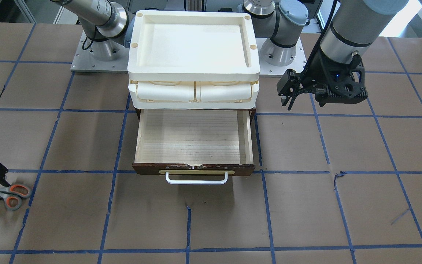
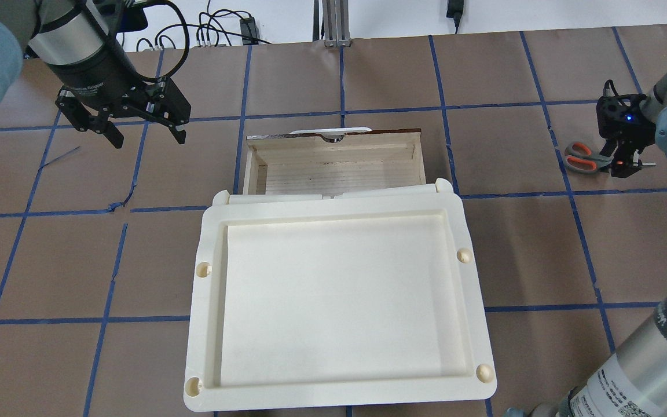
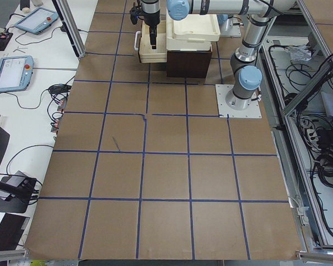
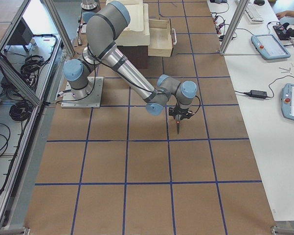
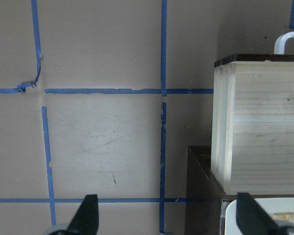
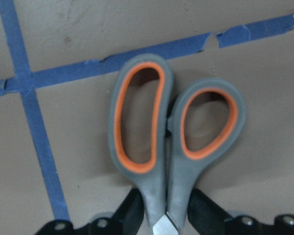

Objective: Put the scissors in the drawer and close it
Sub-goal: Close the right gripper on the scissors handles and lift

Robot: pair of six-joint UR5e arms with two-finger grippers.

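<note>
Right end effector (image 2: 623, 161) gripping scissors (image 2: 580, 157) at the counter's (image 2: 513, 249) right side; drawer (image 1: 194, 137) open.
The right arm (image 4: 129, 71) stretches out low with its elbow bent and wrist pointing straight down, fingers (image 6: 133, 211) pressed on either side of the scissors' shank just below the grey, orange-lined loops. The scissors lie on the counter, loops toward the drawer and well apart from it. The left arm (image 2: 79, 49) hangs above the counter beside the drawer's other side, left end effector (image 2: 148, 138) pointing down with fingers spread wide, holding nothing.
</note>
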